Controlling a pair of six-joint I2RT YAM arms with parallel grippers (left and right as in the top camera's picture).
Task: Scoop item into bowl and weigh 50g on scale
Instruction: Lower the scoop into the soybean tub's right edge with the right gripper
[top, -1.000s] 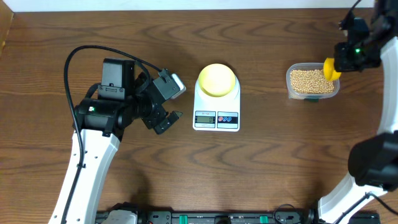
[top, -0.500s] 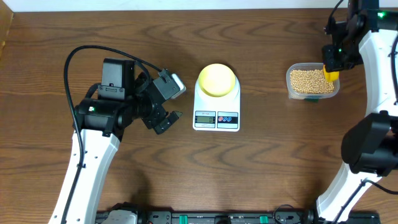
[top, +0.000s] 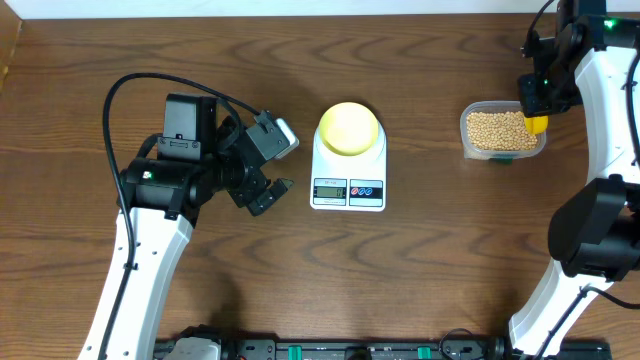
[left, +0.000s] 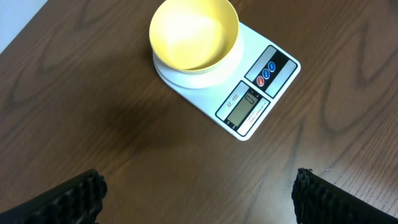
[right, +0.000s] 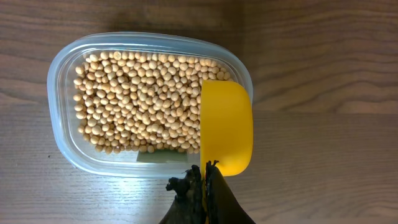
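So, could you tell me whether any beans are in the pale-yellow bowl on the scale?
No, the left wrist view shows the bowl sitting empty on the scale, its inside bare.

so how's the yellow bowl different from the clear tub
The bowl is round and opaque pale yellow; the tub is rectangular and clear. The bowl is empty; the tub holds tan beans. The bowl sits on the scale; the tub sits on the table. Both are open-topped.

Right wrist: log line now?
right pincer: shut on yellow plastic scoop | scoop: over rim of clear tub of tan beans | left pincer: open
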